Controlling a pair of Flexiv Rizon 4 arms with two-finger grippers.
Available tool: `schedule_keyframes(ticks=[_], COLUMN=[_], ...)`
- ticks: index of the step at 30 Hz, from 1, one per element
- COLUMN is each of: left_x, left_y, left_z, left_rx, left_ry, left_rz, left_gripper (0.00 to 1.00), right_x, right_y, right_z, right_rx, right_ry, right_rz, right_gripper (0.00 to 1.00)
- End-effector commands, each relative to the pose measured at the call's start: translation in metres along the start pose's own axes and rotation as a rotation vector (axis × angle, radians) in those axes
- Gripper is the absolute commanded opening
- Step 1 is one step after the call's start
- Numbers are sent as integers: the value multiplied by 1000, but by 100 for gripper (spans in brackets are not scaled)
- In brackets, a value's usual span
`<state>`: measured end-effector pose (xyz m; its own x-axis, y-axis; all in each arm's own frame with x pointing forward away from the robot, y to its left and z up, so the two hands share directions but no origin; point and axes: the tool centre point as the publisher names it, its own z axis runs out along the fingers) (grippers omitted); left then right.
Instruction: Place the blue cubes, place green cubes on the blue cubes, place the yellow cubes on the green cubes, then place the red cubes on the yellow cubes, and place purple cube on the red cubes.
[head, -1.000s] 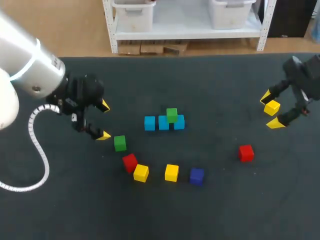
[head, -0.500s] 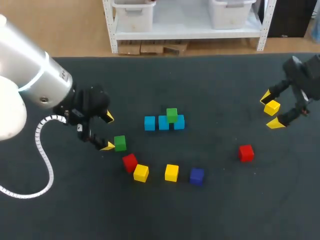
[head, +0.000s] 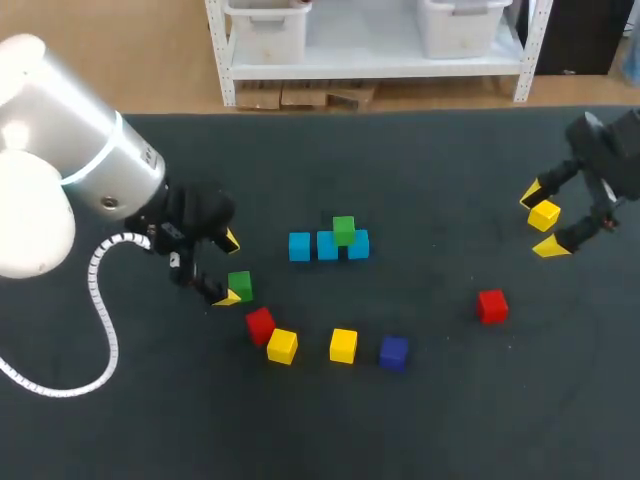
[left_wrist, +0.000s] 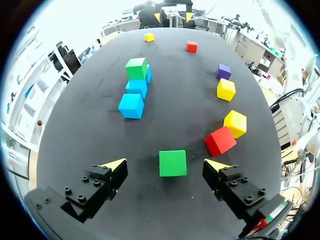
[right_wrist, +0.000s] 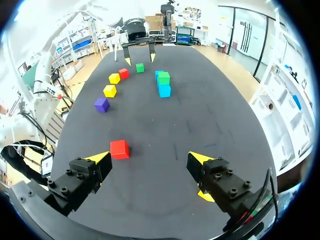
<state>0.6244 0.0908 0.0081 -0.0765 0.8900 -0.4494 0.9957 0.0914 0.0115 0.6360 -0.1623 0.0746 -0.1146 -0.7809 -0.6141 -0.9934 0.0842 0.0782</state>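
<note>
My left gripper (head: 229, 268) (left_wrist: 166, 165) is open around a loose green cube (head: 239, 286) (left_wrist: 173, 163), which lies between its yellow tips with a gap on each side. Three blue cubes (head: 327, 245) (left_wrist: 131, 106) form a row mid-table, with another green cube (head: 343, 231) (left_wrist: 136, 68) on top of them. My right gripper (head: 540, 222) (right_wrist: 150, 159) hangs open at the far right. A yellow cube (head: 544, 214) (right_wrist: 205, 195) peeks out under one of its fingers, untouched. A red cube (head: 491, 306) (right_wrist: 119, 149) lies just ahead of that gripper's other finger.
Beside the loose green cube lie a red cube (head: 260, 325) (left_wrist: 220, 141), two yellow cubes (head: 282, 346) (head: 343, 345) and a purple cube (head: 393, 352) (left_wrist: 223, 71) in an arc along the near side. The table's back edge (head: 380, 112) runs along the far side.
My left arm has moved mainly down, bringing its open fingers around the loose green cube. The right arm and all cubes have stayed put.
</note>
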Motion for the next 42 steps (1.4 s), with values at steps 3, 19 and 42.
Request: schedule_keyframes(ticks=[3, 19, 42], left_x=[-1, 0, -11], left_y=[3, 1, 5], left_z=[4, 9, -12], left_rx=[0, 8, -26], left_ry=[13, 10, -26], left_rz=[1, 1, 21], left_gripper=[100, 49, 0], right_x=[0, 0, 0], right_y=[1, 1, 1], right_z=[0, 0, 0], right_rx=[1, 1, 1], right_ry=[-2, -2, -2], right_rz=[-1, -1, -1], right_gripper=[100, 100, 100])
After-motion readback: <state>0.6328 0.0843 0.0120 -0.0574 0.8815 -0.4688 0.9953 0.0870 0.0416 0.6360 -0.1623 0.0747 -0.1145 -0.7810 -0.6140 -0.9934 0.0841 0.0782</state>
